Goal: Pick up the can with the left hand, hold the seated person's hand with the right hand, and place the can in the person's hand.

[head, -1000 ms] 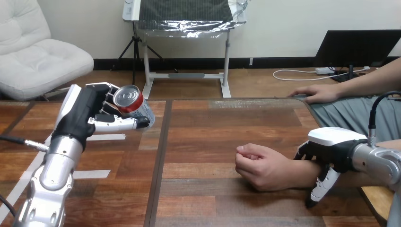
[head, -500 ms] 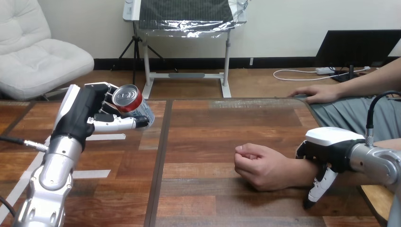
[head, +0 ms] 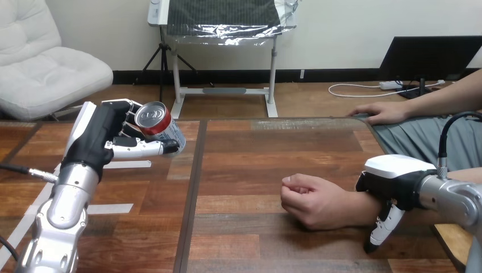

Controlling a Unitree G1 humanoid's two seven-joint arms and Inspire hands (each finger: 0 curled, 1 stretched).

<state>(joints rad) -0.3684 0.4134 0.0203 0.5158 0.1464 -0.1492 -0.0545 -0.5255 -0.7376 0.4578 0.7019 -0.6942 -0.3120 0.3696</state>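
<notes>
Head view: can (head: 161, 125) in robot hand (head: 102, 136)

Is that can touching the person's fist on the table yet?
Apart. The head view shows the can in the left hand, with bare table between it and the person's fist.

A pale wall (head: 341, 23) ends in a dark baseboard (head: 239, 75) above a wood floor (head: 307, 96). A white cushioned chair (head: 45, 68) stands at far left, with a tripod (head: 162, 62) beside it. A white stand (head: 224, 90) at the middle carries a dark panel (head: 224, 14) under clear film, perhaps a screen. At right a dark monitor (head: 429, 57) sits on the floor near a power strip (head: 392, 85). The plank table (head: 250, 170) has white tape (head: 108, 209) at its left.
</notes>
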